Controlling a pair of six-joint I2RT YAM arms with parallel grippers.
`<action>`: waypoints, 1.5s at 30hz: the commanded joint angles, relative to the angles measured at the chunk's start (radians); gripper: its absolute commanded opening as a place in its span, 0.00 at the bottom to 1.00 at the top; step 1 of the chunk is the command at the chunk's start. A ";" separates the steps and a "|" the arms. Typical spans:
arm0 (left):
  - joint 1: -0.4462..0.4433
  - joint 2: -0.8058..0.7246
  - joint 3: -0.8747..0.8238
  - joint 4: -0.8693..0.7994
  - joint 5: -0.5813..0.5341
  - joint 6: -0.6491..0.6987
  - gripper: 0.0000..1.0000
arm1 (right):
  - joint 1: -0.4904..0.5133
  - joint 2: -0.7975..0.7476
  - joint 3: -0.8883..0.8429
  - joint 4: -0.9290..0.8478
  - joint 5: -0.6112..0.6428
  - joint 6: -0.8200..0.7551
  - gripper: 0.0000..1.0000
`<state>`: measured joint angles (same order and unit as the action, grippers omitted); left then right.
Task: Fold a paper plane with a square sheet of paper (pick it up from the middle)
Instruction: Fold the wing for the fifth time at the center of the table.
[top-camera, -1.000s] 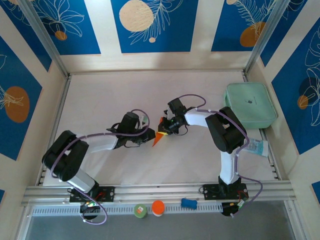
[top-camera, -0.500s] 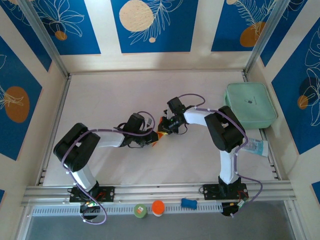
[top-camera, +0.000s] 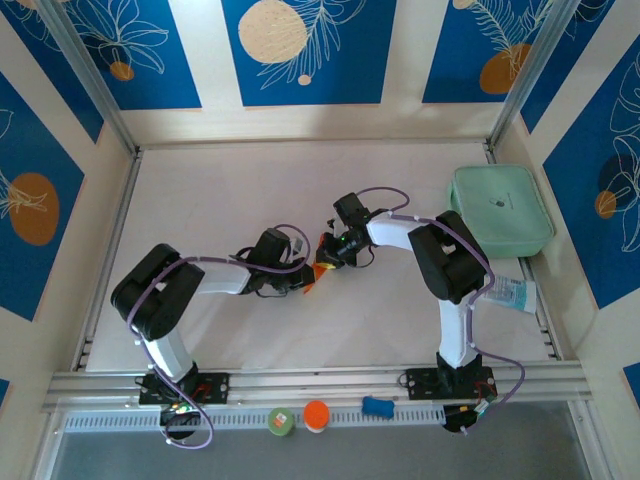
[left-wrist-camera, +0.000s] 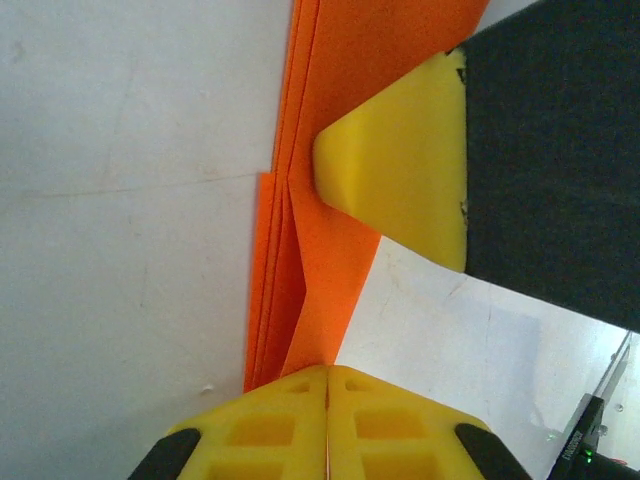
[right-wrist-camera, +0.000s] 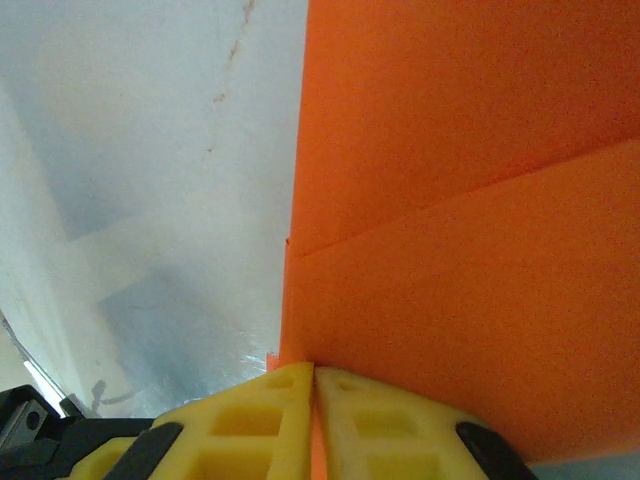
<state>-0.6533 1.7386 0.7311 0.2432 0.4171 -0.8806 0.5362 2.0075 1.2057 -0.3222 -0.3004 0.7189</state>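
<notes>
mid-table: left gripper (top-camera: 303, 279) fingers pressed together on the near edge of the folded orange paper plane (top-camera: 319, 268), right gripper (top-camera: 328, 251) clamped on its far side. far right, mint-green case (top-camera: 500, 210), seemingly closed, contents hidden.

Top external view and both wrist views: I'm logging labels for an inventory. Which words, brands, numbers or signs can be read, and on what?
No text reads clearly anywhere.
Mint-green rectangular plastic case: a small dark mark at the lid's middle, too small to read.
White and teal flat packet: some printing, too blurred to read.
Folded bright orange paper sheet: blank, only crease lines.
</notes>
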 joint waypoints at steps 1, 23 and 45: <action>-0.005 0.019 -0.016 -0.028 -0.026 0.024 0.08 | -0.003 0.080 -0.027 -0.107 0.095 0.014 0.13; -0.016 -0.105 0.038 -0.161 -0.020 0.078 0.09 | -0.003 0.089 -0.018 -0.124 0.099 0.016 0.12; -0.053 -0.061 0.045 -0.265 -0.085 0.098 0.09 | -0.004 0.105 -0.009 -0.134 0.095 0.011 0.12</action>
<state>-0.7036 1.6642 0.7586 0.0177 0.3569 -0.8021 0.5350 2.0228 1.2289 -0.3531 -0.3149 0.7254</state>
